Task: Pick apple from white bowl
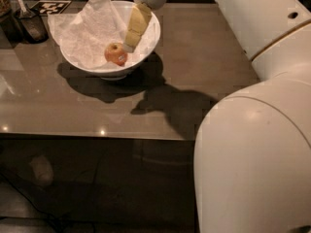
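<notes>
Claw (129, 45) hangs above the white bowl (146, 52), tip down; it is open. Left of it the apple (116, 54) rests on the paper lining (87, 38), well below the tip: I judge a reach down and leftward.

Wide round white bowl (151, 37): smooth, glossy finish is seen. Crumpled white paper towel (90, 29) lining it: matt, creased. Small red apple (116, 54): smooth, faintly shiny skin. Grey-brown tabletop (209, 57): polished, reflective. Pale yellow gripper (129, 46), positioned above the bowl, higher than the apple: matt. Large white arm shell (252, 164): smooth, satin, plastic-looking.
</notes>
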You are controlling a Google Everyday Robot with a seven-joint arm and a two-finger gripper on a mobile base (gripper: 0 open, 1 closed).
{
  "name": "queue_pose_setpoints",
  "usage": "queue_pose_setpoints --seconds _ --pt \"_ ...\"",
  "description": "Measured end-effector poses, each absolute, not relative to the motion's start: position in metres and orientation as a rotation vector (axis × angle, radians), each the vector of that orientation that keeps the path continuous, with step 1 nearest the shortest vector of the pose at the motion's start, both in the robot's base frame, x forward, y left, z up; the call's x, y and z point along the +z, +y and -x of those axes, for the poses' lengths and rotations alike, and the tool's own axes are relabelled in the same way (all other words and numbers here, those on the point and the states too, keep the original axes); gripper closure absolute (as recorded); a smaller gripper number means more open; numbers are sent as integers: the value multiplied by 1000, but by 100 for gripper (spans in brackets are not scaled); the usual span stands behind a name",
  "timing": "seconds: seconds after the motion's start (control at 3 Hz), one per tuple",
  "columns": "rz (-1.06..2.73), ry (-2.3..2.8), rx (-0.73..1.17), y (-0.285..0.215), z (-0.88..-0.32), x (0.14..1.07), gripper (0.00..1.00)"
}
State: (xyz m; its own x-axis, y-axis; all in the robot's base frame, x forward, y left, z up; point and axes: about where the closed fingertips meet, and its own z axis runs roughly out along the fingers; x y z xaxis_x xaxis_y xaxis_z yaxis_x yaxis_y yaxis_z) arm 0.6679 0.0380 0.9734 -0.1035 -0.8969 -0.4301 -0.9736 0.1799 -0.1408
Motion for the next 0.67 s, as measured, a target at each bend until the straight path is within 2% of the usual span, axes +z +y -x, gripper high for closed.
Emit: queue_pose_setpoints --seconds 0.33,0.67 --pt "1759 2045 248 38 -668 973 0" --pt "1754 2045 267 60 -683 962 0"
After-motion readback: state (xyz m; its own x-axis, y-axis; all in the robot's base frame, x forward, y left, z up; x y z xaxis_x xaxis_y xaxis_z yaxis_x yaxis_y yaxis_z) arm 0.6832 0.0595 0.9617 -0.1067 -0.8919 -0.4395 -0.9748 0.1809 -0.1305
